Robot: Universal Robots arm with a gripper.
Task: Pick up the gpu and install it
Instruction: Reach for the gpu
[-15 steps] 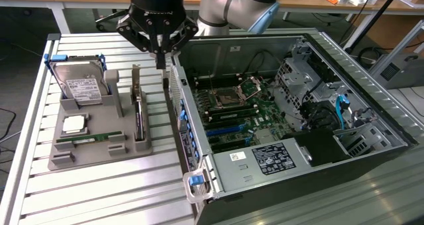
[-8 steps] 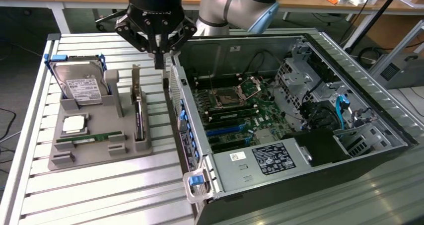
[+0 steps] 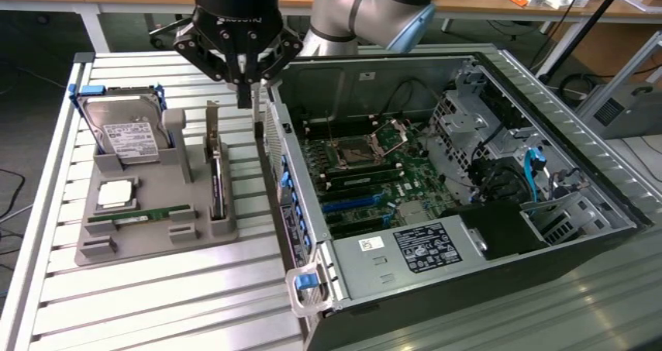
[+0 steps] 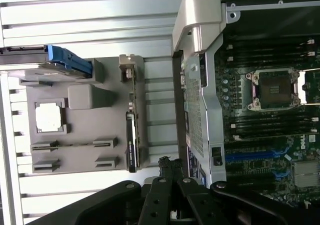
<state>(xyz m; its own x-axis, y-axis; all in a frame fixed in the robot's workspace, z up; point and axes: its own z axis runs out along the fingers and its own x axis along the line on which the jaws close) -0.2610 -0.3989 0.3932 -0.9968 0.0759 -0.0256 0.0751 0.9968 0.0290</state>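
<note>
In the exterior view the tool (image 3: 245,97) hangs with its fingers pressed together and nothing between them. It is above the gap between the grey holder tray (image 3: 155,239) and the side wall of the open computer case (image 3: 310,235). The gpu (image 3: 216,182) stands on edge in a slot along the side of the tray nearest the case, its silvery bracket end toward the tool. The tool is near that end but apart from the card. A hard drive (image 3: 124,130), a processor chip (image 3: 114,194) and a green memory stick (image 3: 139,215) sit in the other slots of the tray, which rests on the slatted worktop (image 3: 155,297). The motherboard (image 3: 373,165) lies exposed inside the case.

In the wrist view the closed tool (image 4: 168,166) sits off the line of the gpu (image 4: 131,140), on the case side of it. The blue expansion slots (image 4: 250,155) show on the board in the case.

The step in hand looks like the reach for the card, with no grasp made. To do it well, the fingers should part before any descent. The tool should line up over the card's top edge, with the fingers set across its thin dimension and away from the bracket. The lift out of the slot should then run straight, so the card does not bind or tip against the tray.
</note>
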